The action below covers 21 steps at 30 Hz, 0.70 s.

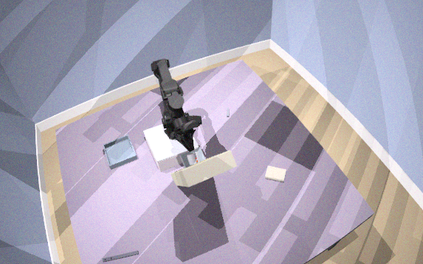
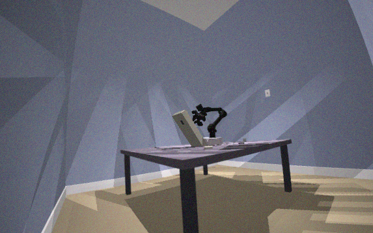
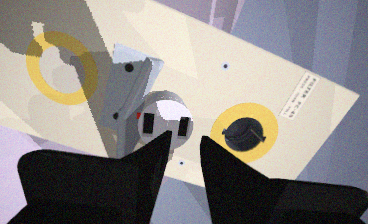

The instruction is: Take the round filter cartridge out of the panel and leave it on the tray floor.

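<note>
The cream service panel (image 1: 207, 169) (image 2: 189, 130) (image 3: 187, 55) leans on the table. Its yellow-ringed socket (image 3: 244, 134) is dark and empty. The grey round cartridge (image 1: 192, 159) (image 3: 166, 125) is outside the socket, over the panel beside the blue-grey bracket (image 3: 127, 82), with its two dark slots facing the wrist camera. Whether it rests on anything is not clear. My gripper (image 1: 192, 150) (image 3: 186, 138) is partly open and empty; its fingertips overlap the cartridge's near edge in the wrist view but do not clasp it. The blue tray (image 1: 110, 164) is empty, to the left in the top view.
A white box (image 1: 157, 144) stands below the arm, between tray and panel. A second yellow ring (image 3: 33, 70) is on the panel's left part. A cream block (image 1: 275, 174) lies to the right, a dark bar (image 1: 120, 256) near the front, and a small grey piece (image 1: 228, 113) behind.
</note>
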Tool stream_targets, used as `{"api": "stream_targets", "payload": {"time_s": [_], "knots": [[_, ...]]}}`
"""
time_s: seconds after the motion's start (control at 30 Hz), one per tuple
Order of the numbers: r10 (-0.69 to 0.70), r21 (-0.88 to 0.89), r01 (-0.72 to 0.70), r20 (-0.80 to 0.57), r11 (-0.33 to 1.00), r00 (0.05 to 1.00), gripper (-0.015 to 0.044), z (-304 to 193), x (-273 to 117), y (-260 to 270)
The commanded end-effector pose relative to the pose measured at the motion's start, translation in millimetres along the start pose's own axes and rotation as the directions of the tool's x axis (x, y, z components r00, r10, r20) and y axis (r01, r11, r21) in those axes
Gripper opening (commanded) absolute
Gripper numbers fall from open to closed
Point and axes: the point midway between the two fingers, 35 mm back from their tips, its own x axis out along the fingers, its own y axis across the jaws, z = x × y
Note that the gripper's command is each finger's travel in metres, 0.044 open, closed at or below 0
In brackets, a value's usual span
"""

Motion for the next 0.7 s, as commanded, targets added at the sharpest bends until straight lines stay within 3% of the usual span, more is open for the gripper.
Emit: {"api": "stream_targets", "payload": {"time_s": [0.0,0.3,0.67], "knots": [[-0.002,0.0,0.002,-0.001,1.0,1.0,0.0114,-0.2,-0.1,-0.8],[0.005,0.0,-0.005,0.001,1.0,1.0,0.0114,0.0,0.0,-0.2],[0.315,-0.017,-0.315,0.065,0.949,0.947,0.0114,-1.4,2.6,-8.0]]}}
